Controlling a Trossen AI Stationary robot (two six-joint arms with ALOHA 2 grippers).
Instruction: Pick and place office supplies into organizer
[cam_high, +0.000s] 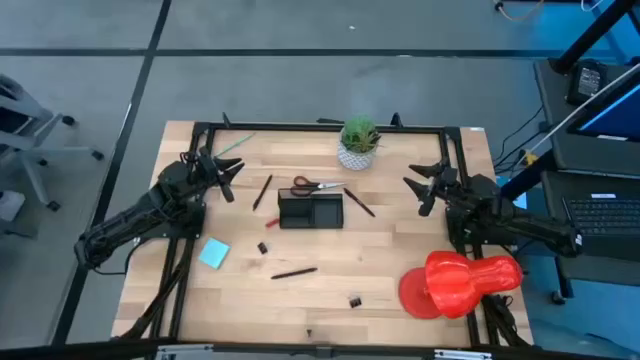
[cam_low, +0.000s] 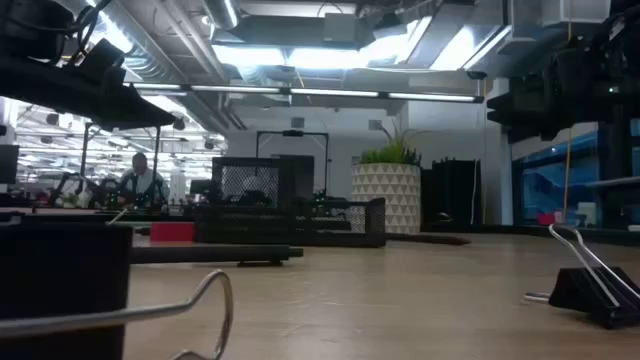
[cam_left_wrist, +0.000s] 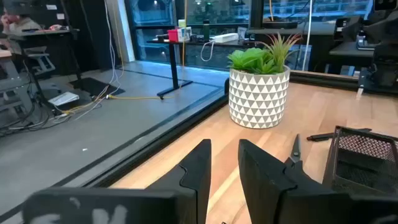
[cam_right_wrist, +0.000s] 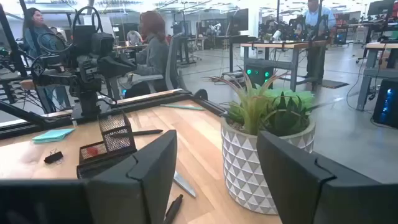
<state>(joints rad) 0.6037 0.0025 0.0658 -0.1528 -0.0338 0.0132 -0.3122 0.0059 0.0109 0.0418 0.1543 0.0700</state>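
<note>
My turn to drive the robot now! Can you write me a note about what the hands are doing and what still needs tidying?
Left gripper: open, empty, raised at the table's left.
Right gripper: open, empty, at the right.
Organizer: mid-table, with something small and red beside it.
Outside it: scissors, pens, blue notepad, clips.
Nearly everything is left to do.

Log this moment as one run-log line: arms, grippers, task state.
left gripper: raised at table's left, empty | right gripper: open, raised at right, empty | organizer: centre | scissors, pens, notepad, clips: on table
</note>
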